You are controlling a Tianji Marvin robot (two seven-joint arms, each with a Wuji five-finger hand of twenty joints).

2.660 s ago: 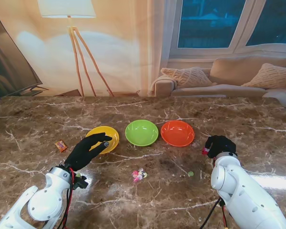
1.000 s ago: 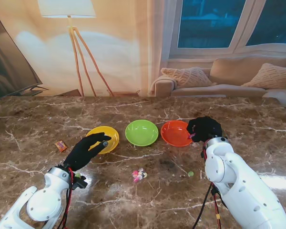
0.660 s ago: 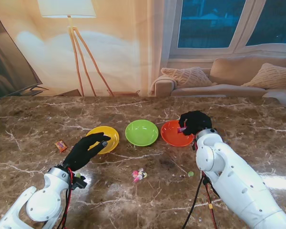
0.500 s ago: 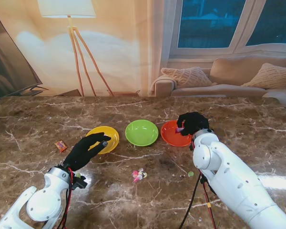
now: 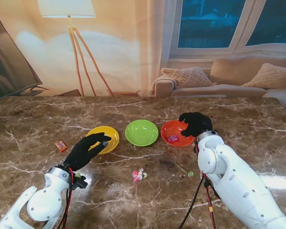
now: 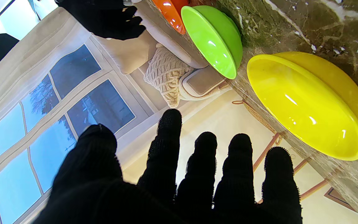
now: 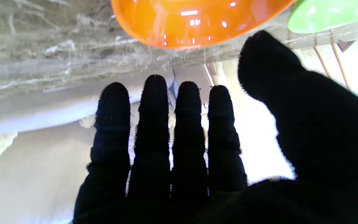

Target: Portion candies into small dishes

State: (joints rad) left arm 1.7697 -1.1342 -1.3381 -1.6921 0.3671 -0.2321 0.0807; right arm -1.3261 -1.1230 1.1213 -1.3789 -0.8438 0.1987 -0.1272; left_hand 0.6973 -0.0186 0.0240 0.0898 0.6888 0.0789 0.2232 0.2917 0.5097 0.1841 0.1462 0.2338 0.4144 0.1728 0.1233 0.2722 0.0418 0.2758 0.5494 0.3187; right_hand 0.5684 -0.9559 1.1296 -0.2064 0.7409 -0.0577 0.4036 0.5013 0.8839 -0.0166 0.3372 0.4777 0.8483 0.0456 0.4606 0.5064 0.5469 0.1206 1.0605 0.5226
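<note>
Marble table: right hand half open, empty, over orange dish.

My left arm comes up from the table's near left corner, white shell bent at the elbow, forearm angled toward the middle. My left hand, gloved black, points about level, with its fingers straight and a little apart, thumb out to the side, holding nothing. My right arm reaches in from the near right corner, stretched farther toward the far edge. My right hand is half open, four fingers side by side and curved, thumb spread wide, nothing in its grasp.
</note>
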